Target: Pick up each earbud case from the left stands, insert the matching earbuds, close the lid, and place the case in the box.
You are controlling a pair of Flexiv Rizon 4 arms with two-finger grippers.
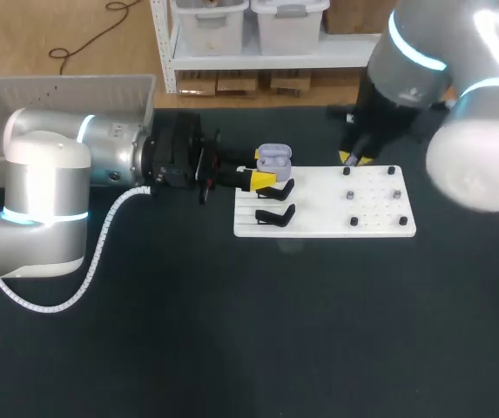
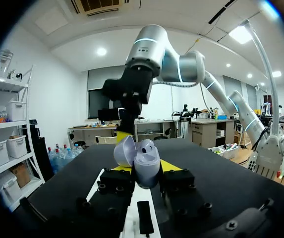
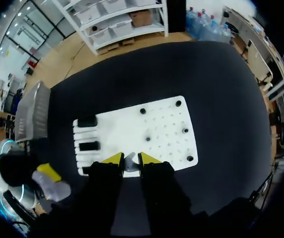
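Observation:
A lavender earbud case [image 1: 273,158] with its lid open sits between the yellow tips of my left gripper [image 1: 263,177], just over the left end of the white board [image 1: 319,228]. In the left wrist view the gripper [image 2: 145,169] is shut on the case [image 2: 145,168], which stands tilted with its lid [image 2: 124,150] swung back. My right gripper [image 1: 354,158] hangs over the board's far edge. Seen from the right wrist, that gripper [image 3: 131,159] is shut on a small pale earbud [image 3: 130,165]. Two black stands [image 1: 275,188] [image 1: 275,215] on the board hold nothing.
A grey box [image 1: 57,96] stands at the table's back left, behind my left arm. Small dark pegs [image 1: 354,221] dot the board's right half [image 3: 166,131]. My right arm [image 2: 142,64] rises just beyond the held case.

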